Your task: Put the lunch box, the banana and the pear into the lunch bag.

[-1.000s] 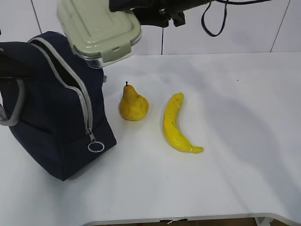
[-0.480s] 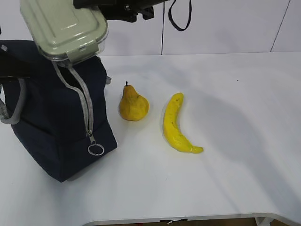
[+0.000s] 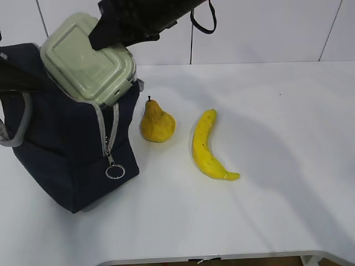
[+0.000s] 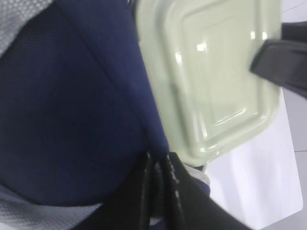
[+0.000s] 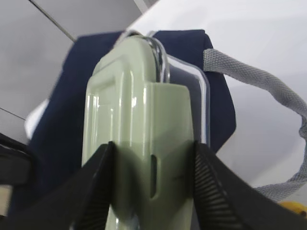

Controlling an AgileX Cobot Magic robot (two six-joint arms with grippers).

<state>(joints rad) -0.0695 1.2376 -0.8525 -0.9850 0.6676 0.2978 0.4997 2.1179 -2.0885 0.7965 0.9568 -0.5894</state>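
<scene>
Gripping the lunch box (image 3: 86, 64) by its near end, the right gripper (image 5: 152, 187) had its two black fingers (image 5: 98, 187) pressed against the sage-green lid and the clear base, one on either side, as the right wrist view showed plainly. In the exterior view the right arm (image 3: 144, 19) reached in from the top, across the middle, and held the box tilted in the open mouth of the lunch bag (image 3: 61, 149), the lid facing up and toward the camera, the lower edge sunk between the grey zipper (image 3: 102, 124) edges while most of the box stood above the opening. The navy bag sat at the left of the white table (image 3: 277, 138), its ring pull (image 3: 114, 172) hanging down the front and a grey webbing handle (image 3: 16, 124) looping off its left side. The left gripper (image 4: 160, 191) was closed, pinching a fold of the bag's navy fabric just beside the box's corner, as the left wrist view showed. The pear (image 3: 157, 123) stood upright on the table just right of the bag, stem up, not touching it. The banana (image 3: 208, 147) lay near the pear on its right, apart from it, curved, with its pale stem tip toward the front.
</scene>
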